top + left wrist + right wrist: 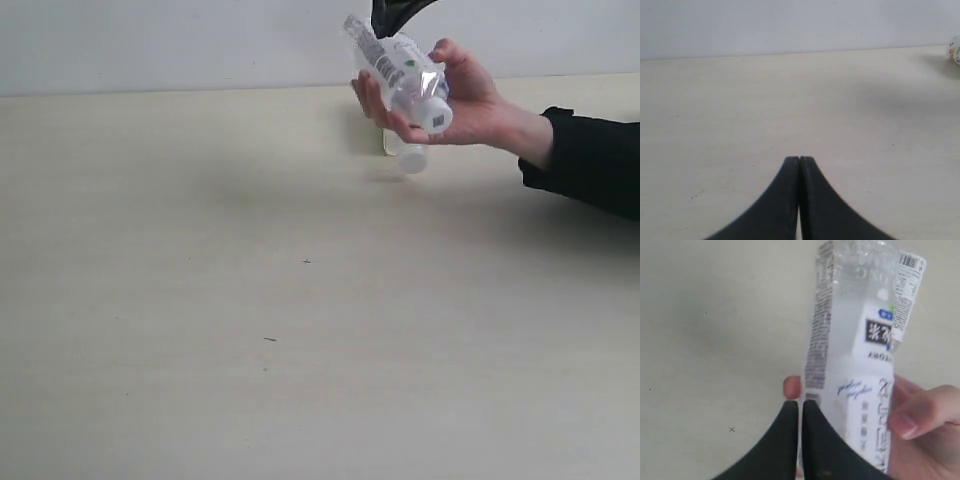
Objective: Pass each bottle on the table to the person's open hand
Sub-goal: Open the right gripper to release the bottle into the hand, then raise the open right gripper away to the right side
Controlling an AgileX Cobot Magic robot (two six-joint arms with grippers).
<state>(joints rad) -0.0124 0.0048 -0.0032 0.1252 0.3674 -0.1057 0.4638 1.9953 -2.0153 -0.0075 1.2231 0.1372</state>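
A person's open hand (475,105) cradles a clear white-labelled bottle (400,75), tilted with its white cap down. My right gripper (383,30) hangs just above the bottle's raised end. In the right wrist view its jaws (800,404) are shut with nothing between them, and the bottle (860,340) lies beside them in the hand (925,415). A second bottle (405,153) with a white cap lies on the table (250,300) behind the hand. My left gripper (799,159) is shut and empty, well above bare table. It does not show in the exterior view.
The person's black sleeve (590,160) reaches in from the right edge. A pale wall runs along the table's far edge. A bit of a colourful-labelled bottle (955,50) shows at the edge of the left wrist view.
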